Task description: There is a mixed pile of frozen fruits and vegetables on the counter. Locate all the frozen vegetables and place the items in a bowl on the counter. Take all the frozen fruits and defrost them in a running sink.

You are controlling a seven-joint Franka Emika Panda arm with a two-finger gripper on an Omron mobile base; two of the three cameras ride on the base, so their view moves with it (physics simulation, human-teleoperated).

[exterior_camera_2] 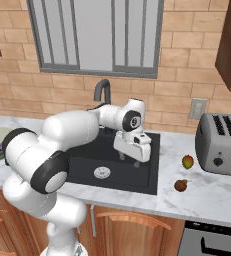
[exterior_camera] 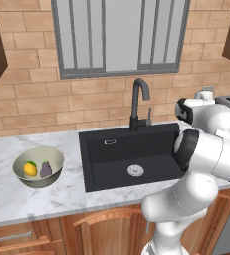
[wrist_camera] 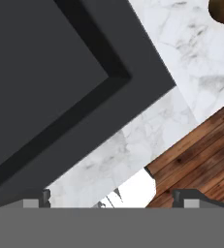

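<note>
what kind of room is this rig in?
A rendered home kitchen, by the look of it: a black sink with a tall curved tap set in a marble counter over wooden cabinets, and a toaster against the brick wall.

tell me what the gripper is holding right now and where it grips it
Nothing is held. The gripper hangs open and empty over the right side of the sink.

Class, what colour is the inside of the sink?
Black; the sink shows best in the left base view.
</note>
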